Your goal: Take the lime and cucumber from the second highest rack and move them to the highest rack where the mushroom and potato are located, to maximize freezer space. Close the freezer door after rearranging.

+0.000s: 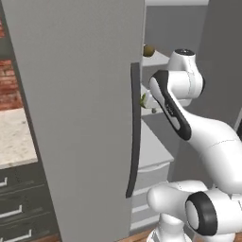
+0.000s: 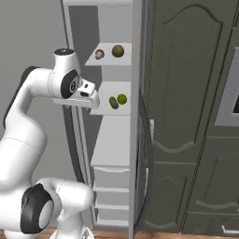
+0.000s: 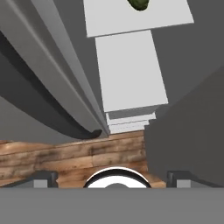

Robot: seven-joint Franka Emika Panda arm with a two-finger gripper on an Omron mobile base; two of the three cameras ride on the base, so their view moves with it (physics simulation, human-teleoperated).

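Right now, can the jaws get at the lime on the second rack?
Probably yes. The freezer door is swung open, the lime sits at the rack's front beside the cucumber, and the gripper, jaws open, hangs just left of them, nothing between.

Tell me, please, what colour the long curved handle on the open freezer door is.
The handle is dark grey, almost black, against the plain matte-grey freezer door; the right base view shows it best.

Top rack (image 2: 108, 59): you have the mushroom (image 2: 99, 54) left of the potato (image 2: 118, 50).
Second rack (image 2: 106, 110): your cucumber (image 2: 113, 103) lies just left of the lime (image 2: 122, 98), close together.
Freezer door (image 1: 80, 118): it stands open on your right, its handle (image 1: 134, 132) at the edge farthest from the racks.
Cupboard (image 2: 186, 116): right of the freezer (image 2: 105, 140).
Gripper (image 2: 93, 100): just left of the second rack.
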